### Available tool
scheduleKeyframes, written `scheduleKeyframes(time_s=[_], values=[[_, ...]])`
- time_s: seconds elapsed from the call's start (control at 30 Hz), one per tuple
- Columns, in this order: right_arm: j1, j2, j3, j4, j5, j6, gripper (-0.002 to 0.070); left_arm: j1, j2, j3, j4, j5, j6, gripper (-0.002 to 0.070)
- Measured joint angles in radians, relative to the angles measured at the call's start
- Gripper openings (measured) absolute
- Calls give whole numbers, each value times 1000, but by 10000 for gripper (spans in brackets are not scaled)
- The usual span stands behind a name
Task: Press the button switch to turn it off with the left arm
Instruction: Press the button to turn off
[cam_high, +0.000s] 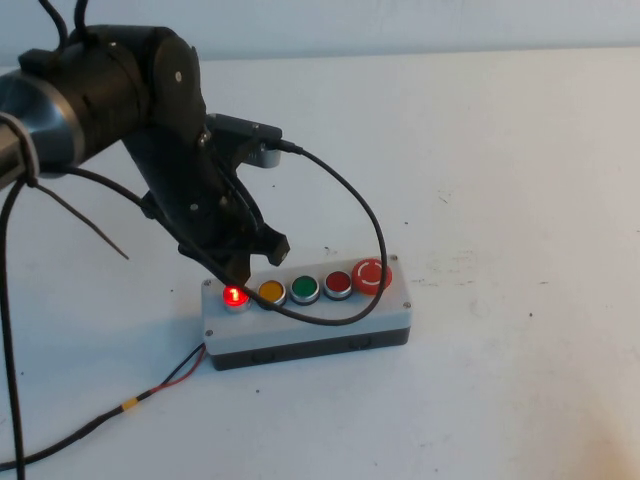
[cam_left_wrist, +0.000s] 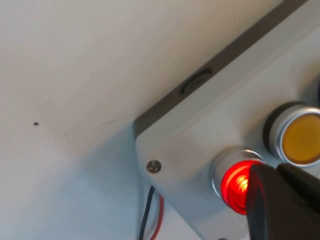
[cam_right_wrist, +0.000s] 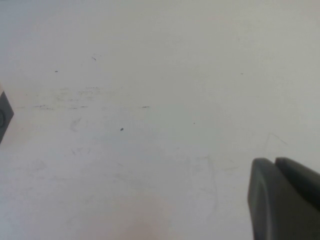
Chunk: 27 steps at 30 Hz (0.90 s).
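Left gripper (cam_high: 243, 268), fingers together, hangs directly over the glowing button switch (cam_high: 235, 296); right gripper (cam_right_wrist: 285, 200), also closed, is parked over bare table.

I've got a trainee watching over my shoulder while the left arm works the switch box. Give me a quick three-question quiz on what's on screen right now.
1. True or false: the small round bright-red button switch is glowing.
2. Which sits beside it on the grey plastic switch box: A) round green button, B) round yellow button, C) large red mushroom button?
3. Where are the left claw and the right claw?

Key
1. True.
2. B.
3. The left claw, closed, hangs right at the glowing button; contact cannot be confirmed. The right claw, closed, sits over bare white table, showing only in its wrist view.
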<state>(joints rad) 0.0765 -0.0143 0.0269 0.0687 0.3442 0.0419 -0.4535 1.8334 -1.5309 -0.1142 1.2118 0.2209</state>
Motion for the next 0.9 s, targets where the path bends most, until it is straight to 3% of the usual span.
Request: scheduleKeyframes(time_s=[0.9], values=[[0, 0, 0, 0, 0, 0, -16, 21, 35, -9, 5, 10, 0, -3]])
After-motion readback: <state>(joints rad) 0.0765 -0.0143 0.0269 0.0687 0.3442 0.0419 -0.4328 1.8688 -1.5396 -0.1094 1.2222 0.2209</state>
